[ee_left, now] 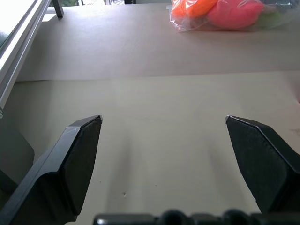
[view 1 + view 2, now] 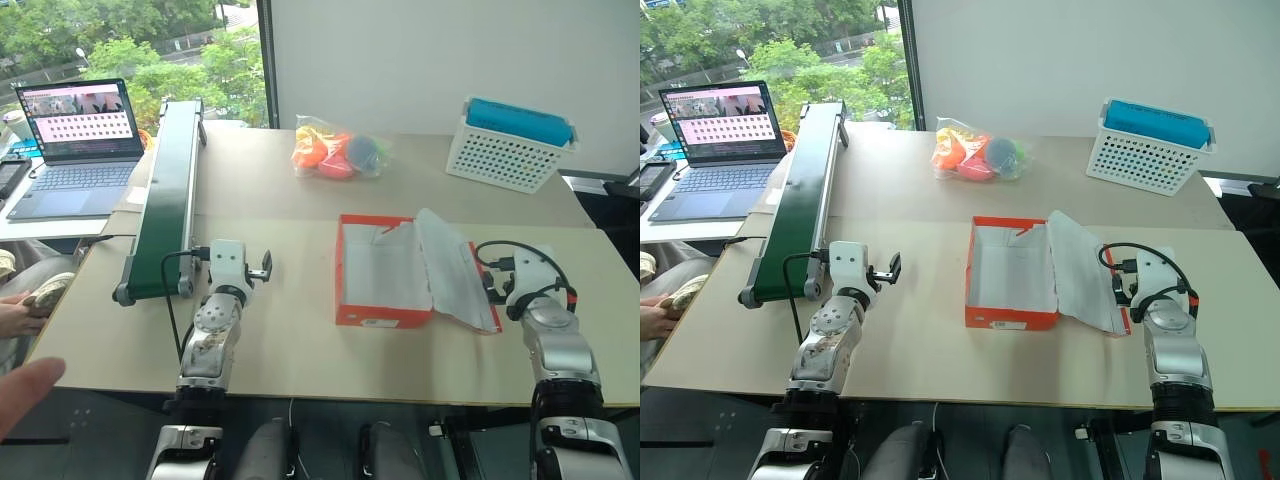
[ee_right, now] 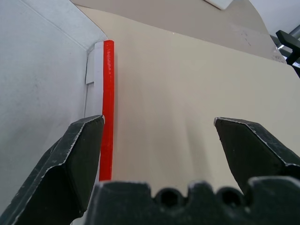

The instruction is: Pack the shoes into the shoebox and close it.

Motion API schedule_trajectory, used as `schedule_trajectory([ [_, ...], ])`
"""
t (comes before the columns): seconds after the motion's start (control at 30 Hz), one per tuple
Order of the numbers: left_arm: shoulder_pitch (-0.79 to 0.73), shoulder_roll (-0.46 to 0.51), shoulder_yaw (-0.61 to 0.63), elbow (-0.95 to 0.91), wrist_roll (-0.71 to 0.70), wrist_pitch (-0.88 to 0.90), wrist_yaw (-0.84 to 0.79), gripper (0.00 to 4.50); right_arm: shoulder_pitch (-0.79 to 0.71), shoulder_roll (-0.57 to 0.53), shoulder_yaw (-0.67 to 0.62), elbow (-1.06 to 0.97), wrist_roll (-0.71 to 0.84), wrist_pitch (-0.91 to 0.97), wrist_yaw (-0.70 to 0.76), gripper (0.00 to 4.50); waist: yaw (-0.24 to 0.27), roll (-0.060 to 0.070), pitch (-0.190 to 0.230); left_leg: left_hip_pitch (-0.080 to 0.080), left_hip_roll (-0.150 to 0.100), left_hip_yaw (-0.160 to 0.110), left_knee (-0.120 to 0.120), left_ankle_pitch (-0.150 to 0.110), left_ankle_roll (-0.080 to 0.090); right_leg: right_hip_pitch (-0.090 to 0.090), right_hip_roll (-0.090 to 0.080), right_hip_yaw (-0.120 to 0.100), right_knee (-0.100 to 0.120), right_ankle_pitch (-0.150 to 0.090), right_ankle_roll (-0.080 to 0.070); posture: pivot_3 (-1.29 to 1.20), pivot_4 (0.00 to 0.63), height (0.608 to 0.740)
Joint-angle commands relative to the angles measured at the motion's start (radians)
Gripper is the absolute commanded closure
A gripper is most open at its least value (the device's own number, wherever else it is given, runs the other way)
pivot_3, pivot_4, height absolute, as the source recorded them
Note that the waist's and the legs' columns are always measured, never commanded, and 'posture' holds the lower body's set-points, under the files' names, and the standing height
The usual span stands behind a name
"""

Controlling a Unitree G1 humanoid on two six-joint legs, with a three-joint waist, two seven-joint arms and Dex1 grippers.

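The shoebox (image 2: 385, 275) lies open in the middle of the table, red-orange outside and white inside, with nothing in it. Its lid (image 2: 455, 270) is folded out flat to the right. A cream dotted shoe (image 2: 45, 292) shows past the table's left edge, at a person's hand. My left gripper (image 1: 163, 119) is open over bare table, well left of the box. My right gripper (image 3: 159, 121) is open just right of the lid. One of its fingers (image 3: 75, 159) is next to the lid's red edge (image 3: 108, 108). Neither gripper holds anything.
A green conveyor (image 2: 165, 190) runs along the table's left side, with a laptop (image 2: 75, 140) beyond it. Bagged orange and pink toys (image 2: 335, 150) sit at the back centre and a white perforated basket (image 2: 510, 145) at the back right. A person's finger (image 2: 25, 390) shows at lower left.
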Motion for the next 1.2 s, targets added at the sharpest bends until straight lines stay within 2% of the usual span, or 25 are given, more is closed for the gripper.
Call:
schedule_trajectory([
  [0.03, -0.023, 0.025, -0.032, -0.025, 0.044, -0.039, -0.003, 0.0, -0.038, -0.011, -0.044, -0.006, 0.001, 0.023, -0.039, 0.05, 0.0, 0.0, 0.0, 0.0, 0.0, 0.0, 0.0, 0.0, 0.0, 0.0, 0.0, 0.0, 0.0, 0.0, 0.0, 0.0, 0.15, 0.708],
  [0.13, -0.032, 0.078, -0.097, -0.092, 0.142, -0.166, -0.002, 0.0, -0.116, 0.048, -0.122, -0.04, 0.069, 0.051, -0.112, 0.05, -0.001, 0.0, 0.001, 0.0, 0.0, 0.001, 0.0, 0.0, 0.0, -0.001, 0.0, 0.0, 0.0, 0.0, -0.001, 0.0, 0.15, 0.708],
  [0.3, -0.068, 0.115, -0.017, -0.139, 0.187, -0.204, 0.099, 0.0, -0.241, 0.156, -0.181, -0.138, 0.227, 0.177, -0.107, 0.05, -0.008, 0.001, 0.001, 0.0, 0.005, 0.002, -0.001, 0.0, -0.001, -0.002, 0.004, 0.003, -0.001, 0.002, -0.003, 0.0, 0.15, 0.708],
  [0.43, -0.075, 0.123, 0.076, -0.13, 0.145, -0.167, 0.144, 0.0, -0.285, 0.163, -0.108, -0.238, 0.284, 0.307, -0.034, 0.05, -0.008, 0.001, 0.001, 0.0, 0.005, 0.002, -0.002, 0.0, -0.001, -0.003, 0.005, 0.002, 0.0, 0.002, -0.003, 0.0, 0.15, 0.708],
  [0.53, -0.082, 0.132, 0.193, -0.108, 0.056, -0.071, 0.152, 0.0, -0.289, 0.088, 0.051, -0.436, 0.426, 0.422, 0.255, 0.05, -0.01, 0.003, 0.002, -0.001, 0.005, 0.003, -0.001, 0.0, -0.001, -0.004, 0.005, 0.003, -0.001, 0.002, -0.003, 0.0, 0.15, 0.708],
  [0.63, -0.08, 0.146, 0.229, -0.107, 0.021, -0.014, 0.135, 0.0, -0.283, 0.035, 0.1, -0.527, 0.497, 0.468, 0.377, 0.05, -0.01, 0.003, 0.003, -0.001, 0.005, 0.003, -0.002, 0.0, -0.001, -0.005, 0.006, 0.002, -0.001, 0.002, -0.003, 0.0, 0.15, 0.708],
  [0.73, -0.075, 0.183, 0.237, -0.104, -0.014, 0.119, 0.079, 0.0, -0.266, -0.09, 0.241, -0.642, 0.53, 0.466, 0.601, 0.05, 0.002, 0.002, 0.004, -0.001, 0.005, 0.001, -0.001, 0.0, -0.001, -0.002, 0.006, 0.0, -0.002, 0.002, -0.003, 0.0, 0.15, 0.708],
  [0.83, -0.093, 0.223, 0.243, -0.115, -0.034, 0.217, 0.054, 0.0, -0.279, -0.123, 0.305, -0.634, 0.508, 0.425, 0.661, 0.05, 0.0, -0.002, 0.005, -0.001, 0.005, 0.001, -0.001, 0.0, -0.001, -0.002, 0.006, 0.001, -0.004, 0.001, -0.002, 0.0, 0.15, 0.708],
  [1.03, -0.145, 0.296, 0.252, -0.114, -0.056, 0.373, 0.027, 0.0, -0.281, -0.097, 0.385, -0.629, 0.463, 0.375, 0.69, 0.05, 0.001, -0.004, 0.007, -0.002, 0.005, 0.001, -0.001, 0.0, -0.003, -0.004, 0.006, 0.001, -0.003, 0.002, -0.003, 0.0, 0.15, 0.708],
  [1.2, -0.154, 0.317, 0.231, -0.116, -0.054, 0.435, 0.007, 0.0, -0.271, -0.043, 0.373, -0.624, 0.482, 0.381, 0.681, 0.05, 0.001, -0.005, 0.008, -0.002, 0.005, 0.001, -0.001, 0.0, -0.004, -0.004, 0.006, 0.002, -0.003, 0.002, -0.004, 0.0, 0.15, 0.708],
])
